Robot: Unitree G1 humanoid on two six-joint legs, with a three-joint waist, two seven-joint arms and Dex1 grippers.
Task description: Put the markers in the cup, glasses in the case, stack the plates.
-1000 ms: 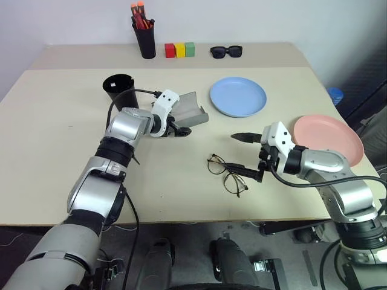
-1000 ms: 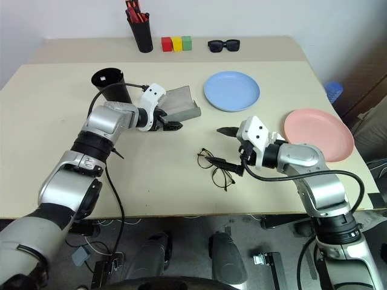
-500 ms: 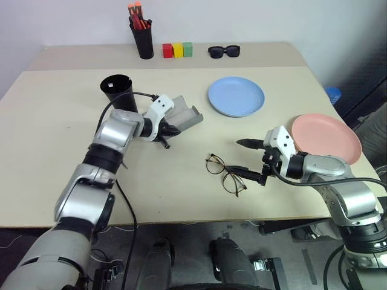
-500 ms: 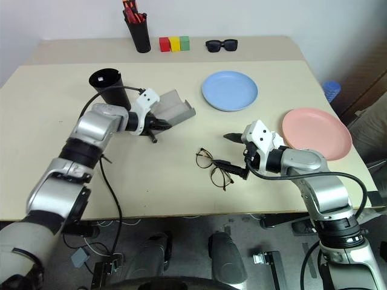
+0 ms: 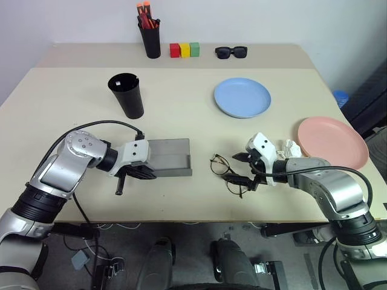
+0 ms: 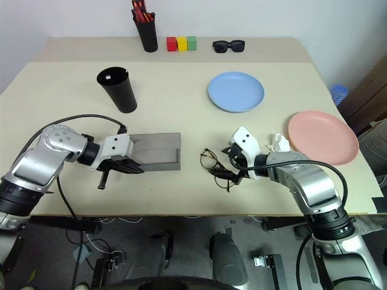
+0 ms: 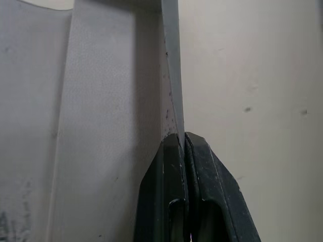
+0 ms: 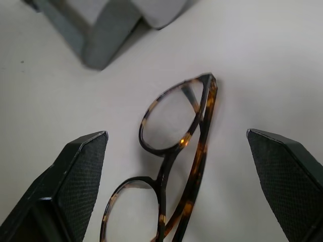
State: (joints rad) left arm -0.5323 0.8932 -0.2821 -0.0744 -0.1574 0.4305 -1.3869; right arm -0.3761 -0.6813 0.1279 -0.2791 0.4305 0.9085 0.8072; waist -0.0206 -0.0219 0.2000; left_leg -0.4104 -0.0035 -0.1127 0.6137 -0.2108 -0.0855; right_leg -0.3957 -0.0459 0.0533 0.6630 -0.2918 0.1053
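The left gripper [image 5: 140, 173] pinched the near wall of the open grey case [image 5: 170, 162], which lay flat on the counter [image 5: 60, 109], the black cup [image 5: 126, 95] at its 11 o'clock. At the case's 3 o'clock lay the glasses [image 5: 228, 173], between the right gripper's [image 5: 243, 168] widely spread fingers.

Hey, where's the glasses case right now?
In the left eye view the case lies open near the table's front edge, left of the glasses, with the left gripper shut on its near wall.
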